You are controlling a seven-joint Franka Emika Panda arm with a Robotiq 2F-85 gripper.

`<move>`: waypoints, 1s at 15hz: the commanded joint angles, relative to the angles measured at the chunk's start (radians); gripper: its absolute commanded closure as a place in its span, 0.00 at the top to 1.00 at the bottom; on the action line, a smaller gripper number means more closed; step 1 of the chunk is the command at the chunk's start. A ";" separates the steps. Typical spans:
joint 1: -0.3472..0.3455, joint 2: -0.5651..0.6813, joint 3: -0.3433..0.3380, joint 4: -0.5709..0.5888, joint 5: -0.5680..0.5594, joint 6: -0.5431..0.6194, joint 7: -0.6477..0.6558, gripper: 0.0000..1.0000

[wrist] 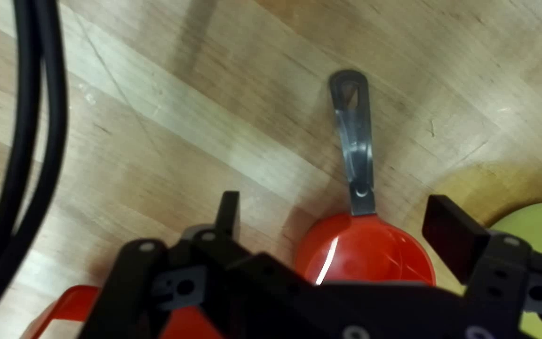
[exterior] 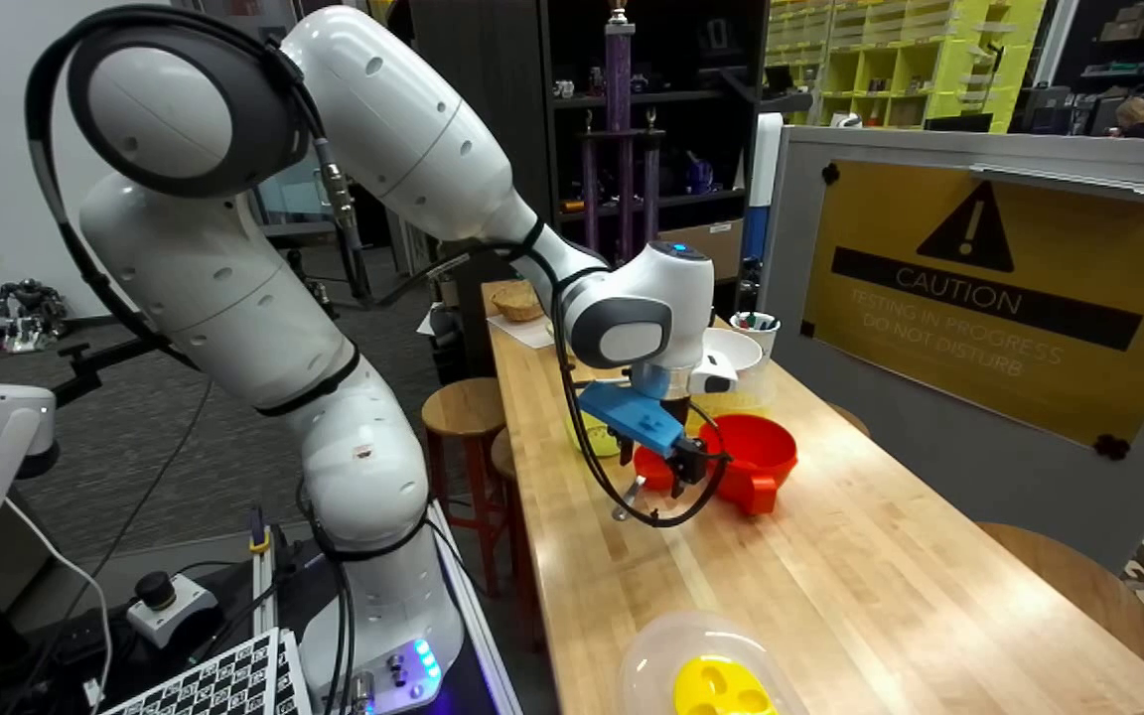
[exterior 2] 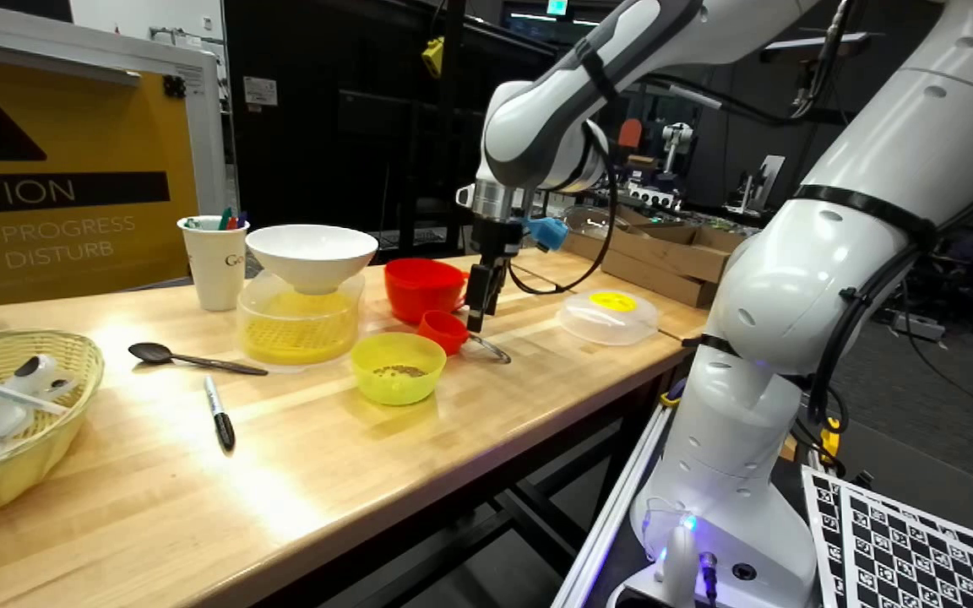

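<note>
My gripper stands open above a small red cup with a metal handle. In the wrist view the cup and handle show between the spread fingers, with nothing gripped. The gripper's body hides the lower part of the cup. Both exterior views show the gripper low over the table, close to the small cup. Beside the cup is a yellow-green bowl with brown bits inside. On the opposite side stands a larger red bowl with a handle and spout.
Behind the bowls a white funnel-like bowl sits on a clear and yellow container. A paper cup of pens, black spoon, marker and wicker basket lie around. A clear lid rests near the arm.
</note>
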 commanded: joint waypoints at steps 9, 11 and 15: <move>-0.007 -0.013 -0.002 -0.005 -0.020 -0.008 -0.040 1.00; -0.007 -0.012 -0.002 -0.005 -0.023 -0.007 -0.046 1.00; -0.008 -0.011 -0.002 -0.004 -0.035 -0.009 -0.058 1.00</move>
